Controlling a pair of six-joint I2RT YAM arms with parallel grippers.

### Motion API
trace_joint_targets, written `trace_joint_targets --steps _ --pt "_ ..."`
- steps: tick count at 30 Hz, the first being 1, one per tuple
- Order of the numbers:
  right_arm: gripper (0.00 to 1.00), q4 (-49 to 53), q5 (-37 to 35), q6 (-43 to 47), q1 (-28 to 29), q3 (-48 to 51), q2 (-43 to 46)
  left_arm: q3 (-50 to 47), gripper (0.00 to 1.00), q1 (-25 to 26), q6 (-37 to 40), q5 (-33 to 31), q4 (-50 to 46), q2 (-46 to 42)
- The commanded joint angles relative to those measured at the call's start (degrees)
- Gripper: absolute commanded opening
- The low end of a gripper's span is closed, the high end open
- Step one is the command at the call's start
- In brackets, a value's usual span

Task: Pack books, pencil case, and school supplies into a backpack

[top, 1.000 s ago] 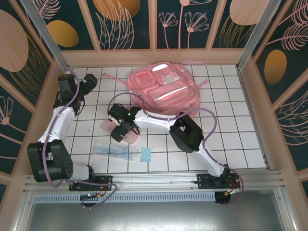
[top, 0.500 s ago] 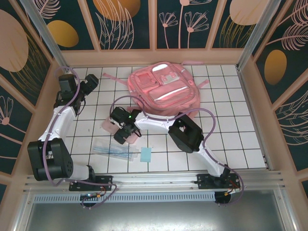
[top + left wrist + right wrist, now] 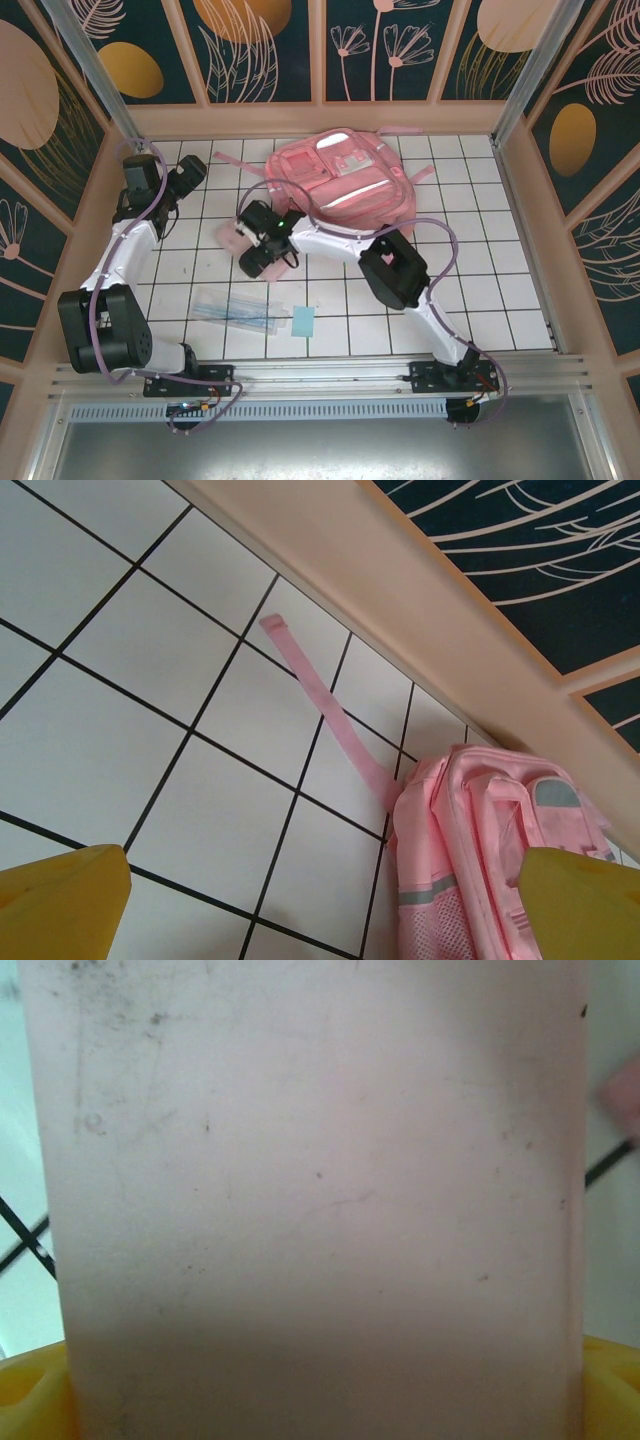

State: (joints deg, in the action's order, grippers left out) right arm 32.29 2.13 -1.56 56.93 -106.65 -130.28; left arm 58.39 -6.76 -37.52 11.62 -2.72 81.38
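Reaching across the white tiled table (image 3: 480, 280) toward its left half, the right arm has the right gripper (image 3: 256, 258) low over the pencil case (image 3: 231, 238), a pale pink pouch lying just off the backpack's near-left corner. From where I stand, a pink edge of the pouch pokes out on the left of the black wrist. In the right wrist view the pencil case (image 3: 320, 1180) runs up the middle as one broad pink band, scuffed and speckled, with the yellow fingertips (image 3: 30, 1395) at the bottom corners, one at each long edge. The right gripper (image 3: 320, 1400) straddles the pouch, but I cannot tell whether the fingers are pinching it or merely standing beside it.

The backpack (image 3: 345, 185) lies flat near the far wall, front pockets and shiny strips facing up, with a loose pink strap (image 3: 228, 160) trailing over the tiles to its left. Nearer the arm bases, the clear bluish packet (image 3: 238, 308) of thin sticks lies flat, and the small light-blue pad (image 3: 303, 321) sits just beside its right end.

The left gripper (image 3: 192, 170) hangs by the far-left corner, well apart from all of this. Its wrist camera looks at the strap (image 3: 320, 705) and the backpack (image 3: 490, 860), and the left gripper (image 3: 345, 900) stands with its fingers spread wide, nothing between them.
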Motion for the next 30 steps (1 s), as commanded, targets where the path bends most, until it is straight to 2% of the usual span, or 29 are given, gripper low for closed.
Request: trace_joint_targets --steps 1,5,9,11,15,19,22,25,30 --pt "0.82 -3.51 3.72 -3.41 -2.59 -2.20 9.05 1.00 0.99 -0.08 2.50 1.20 1.40 -1.41" --pt "0.81 -7.60 8.79 -8.48 -7.30 2.12 15.02 0.01 0.99 1.38 3.57 1.58 3.39 -3.63" --pt "0.81 -13.12 11.69 -12.60 -11.83 9.40 23.11 1.02 0.99 6.88 7.28 0.08 2.66 -5.14" --pt "0.81 -13.73 10.85 -13.58 -13.90 12.42 27.14 1.91 0.96 10.52 9.00 -0.06 1.68 -4.83" --pt "0.81 -11.73 7.59 -14.70 -19.48 18.83 35.43 2.51 0.83 19.47 13.19 -2.69 -0.75 -3.51" --pt "0.81 -9.73 5.10 -16.58 -27.16 27.26 43.11 4.62 0.82 30.05 19.49 -6.85 -4.64 0.02" --pt "0.81 -11.12 4.56 -17.94 -33.97 35.65 48.14 7.06 0.79 36.25 23.47 -7.47 -6.31 4.01" --pt "0.81 -13.03 5.51 -20.08 -40.51 43.87 52.48 12.97 0.76 42.05 28.38 -8.45 -9.98 9.74" --pt "0.80 -14.76 9.29 -21.56 -49.42 52.82 58.57 20.52 0.79 49.16 33.62 -11.19 -13.37 17.80"
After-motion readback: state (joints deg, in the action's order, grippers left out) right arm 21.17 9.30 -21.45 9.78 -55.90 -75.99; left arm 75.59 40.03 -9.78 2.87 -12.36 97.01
